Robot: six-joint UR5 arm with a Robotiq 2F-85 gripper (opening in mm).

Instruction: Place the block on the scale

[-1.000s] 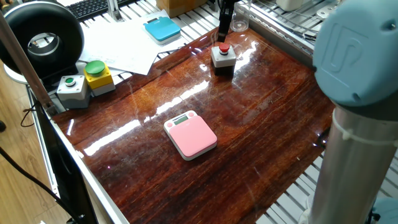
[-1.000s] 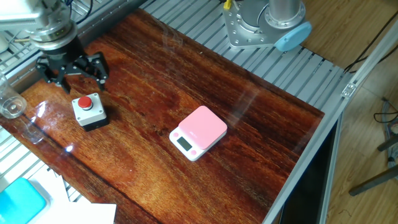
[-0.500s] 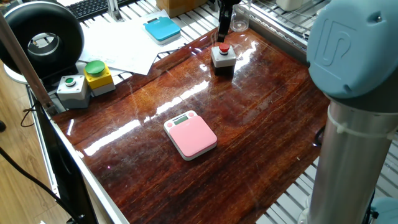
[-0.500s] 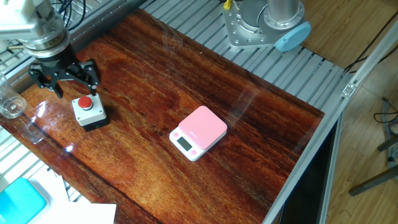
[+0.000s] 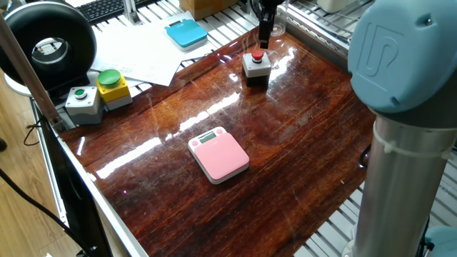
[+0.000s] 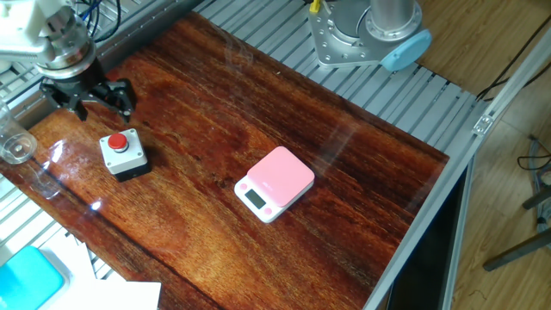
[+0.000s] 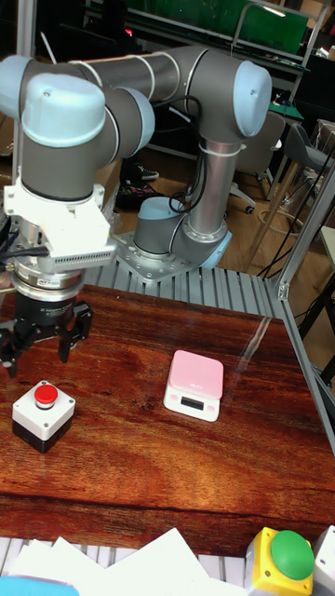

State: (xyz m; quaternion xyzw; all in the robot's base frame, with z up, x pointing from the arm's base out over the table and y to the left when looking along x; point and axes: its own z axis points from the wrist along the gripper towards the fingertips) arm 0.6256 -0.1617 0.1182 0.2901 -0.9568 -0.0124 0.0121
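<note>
The block (image 5: 256, 63) (image 6: 123, 152) (image 7: 42, 414), a grey box with a black base and a red button, stands upright near the far edge of the wooden table. My gripper (image 5: 264, 34) (image 6: 100, 101) (image 7: 39, 354) hangs open just beyond it, above the table. Its fingers hold nothing and stand apart from the block. The pink scale (image 5: 219, 155) (image 6: 275, 182) (image 7: 194, 383) lies flat near the table's middle, with nothing on it.
A grey box with a green button (image 5: 83, 100) and a yellow box with a green button (image 5: 112, 86) sit at the table's left corner. Papers and a blue scale (image 5: 186, 32) lie behind. A glass (image 6: 15, 146) stands beside the block. The arm's base (image 6: 370, 34) is mounted opposite.
The gripper has shifted a little, from over the block toward the table's edge behind it, and its fingers look as widely spread as before. Block and scale have not moved.
</note>
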